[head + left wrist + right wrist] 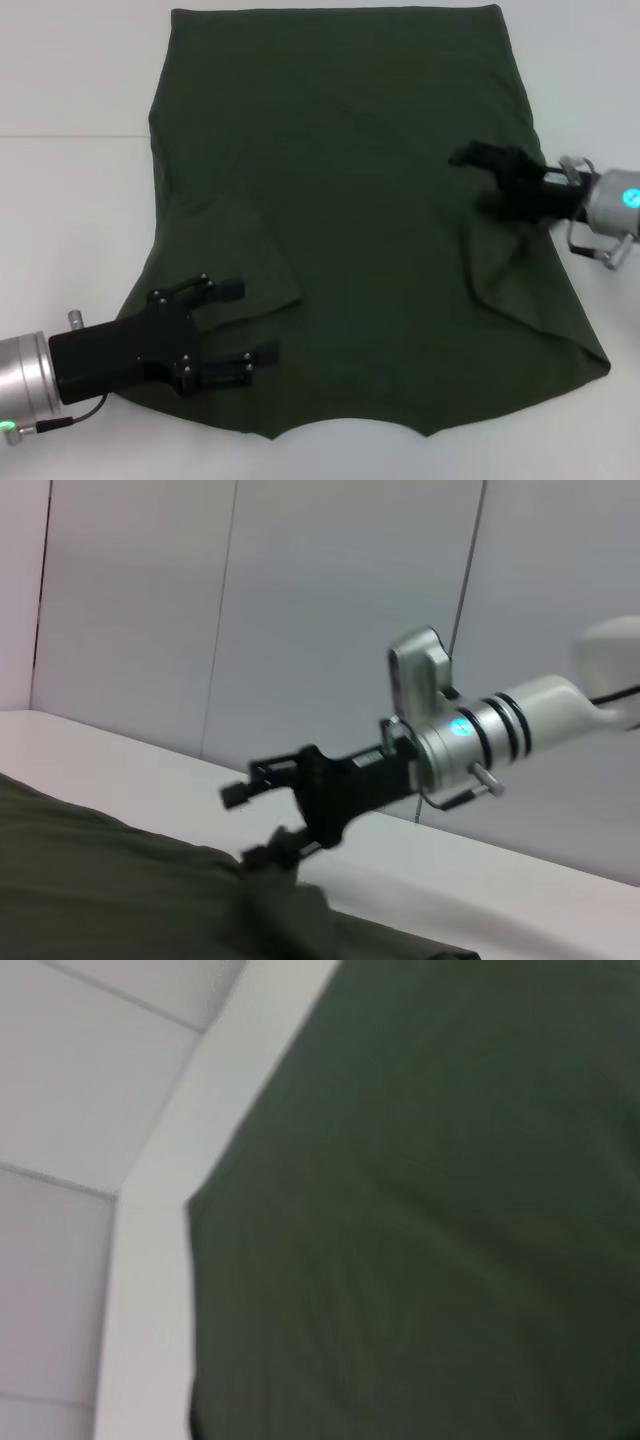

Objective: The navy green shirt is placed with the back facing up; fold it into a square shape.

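The navy green shirt lies spread on the white tabletop, both sleeves apparently folded inward already. The left hand hovers released over the near-left part, fingers spread. The right hand sits over the right side, fingers parted too, gripping nothing. I'd say the side folds come next, needing a pinch on an edge. No writing shows anywhere.

A white table fills the head view; pale grey wall panels with thin vertical seams stand behind it.
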Available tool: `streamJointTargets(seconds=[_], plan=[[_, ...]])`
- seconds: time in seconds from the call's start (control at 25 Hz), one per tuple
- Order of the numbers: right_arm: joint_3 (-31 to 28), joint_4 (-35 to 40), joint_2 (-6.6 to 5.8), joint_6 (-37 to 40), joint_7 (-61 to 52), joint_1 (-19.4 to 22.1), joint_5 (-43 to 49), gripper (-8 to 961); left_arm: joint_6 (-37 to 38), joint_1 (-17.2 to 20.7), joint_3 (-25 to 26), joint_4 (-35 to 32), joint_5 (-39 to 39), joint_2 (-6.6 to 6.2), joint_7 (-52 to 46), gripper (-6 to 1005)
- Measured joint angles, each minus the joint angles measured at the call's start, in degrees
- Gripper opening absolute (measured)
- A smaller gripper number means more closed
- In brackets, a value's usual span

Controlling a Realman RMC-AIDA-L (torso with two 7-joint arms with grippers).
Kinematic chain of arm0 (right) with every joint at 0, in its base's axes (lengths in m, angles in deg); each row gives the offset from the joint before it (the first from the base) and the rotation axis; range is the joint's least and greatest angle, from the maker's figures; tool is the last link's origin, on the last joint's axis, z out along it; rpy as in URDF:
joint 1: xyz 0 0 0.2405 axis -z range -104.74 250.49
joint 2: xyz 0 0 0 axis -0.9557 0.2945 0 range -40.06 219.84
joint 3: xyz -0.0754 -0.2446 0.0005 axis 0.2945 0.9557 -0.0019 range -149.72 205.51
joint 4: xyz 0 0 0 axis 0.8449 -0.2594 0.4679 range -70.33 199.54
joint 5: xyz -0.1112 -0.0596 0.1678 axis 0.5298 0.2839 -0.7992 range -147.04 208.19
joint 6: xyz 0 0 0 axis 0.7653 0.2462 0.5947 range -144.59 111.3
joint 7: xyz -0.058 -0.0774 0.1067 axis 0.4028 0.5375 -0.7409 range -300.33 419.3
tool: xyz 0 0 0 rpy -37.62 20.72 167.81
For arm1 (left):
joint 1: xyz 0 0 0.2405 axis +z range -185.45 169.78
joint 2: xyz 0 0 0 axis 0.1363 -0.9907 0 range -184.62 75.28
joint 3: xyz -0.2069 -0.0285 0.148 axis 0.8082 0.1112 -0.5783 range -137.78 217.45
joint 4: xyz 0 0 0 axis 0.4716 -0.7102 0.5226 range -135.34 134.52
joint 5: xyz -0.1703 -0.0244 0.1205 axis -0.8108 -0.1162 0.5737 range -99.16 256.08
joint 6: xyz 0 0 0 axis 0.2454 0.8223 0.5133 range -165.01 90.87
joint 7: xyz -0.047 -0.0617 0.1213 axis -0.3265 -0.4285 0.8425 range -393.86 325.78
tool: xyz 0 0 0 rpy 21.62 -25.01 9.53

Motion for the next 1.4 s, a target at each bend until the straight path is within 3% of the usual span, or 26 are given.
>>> streamJointTargets(seconds=[0.28,0.56,0.8,1.16,1.4], plan=[[1.58,0.04,1.44,0.84,5.12,-4.94,-0.06,899,0.32,0.25,0.0,0.08,-0.08,0.02,-0.21,937],[2.69,0.52,1.34,3.55,10.42,-2.83,-2.11,900,0.45,0.37,0.0,0.09,-0.43,0.09,-0.69,937],[2.64,4.48,0.19,15.87,25.51,4.98,-13.3,900,0.49,0.4,0.0,0.41,-2.58,0.05,-3.43,937],[1.28,6.46,-4.08,33.68,39.95,17.97,-18.52,900,-0.16,-0.72,0.0,1.56,-3.7,-0.36,-13.11,937],[0.94,5.8,-5.74,29.22,34.72,20.44,-14.91,900,-0.32,-0.96,-0.06,1.58,-3.52,-0.49,-15.82,937]])
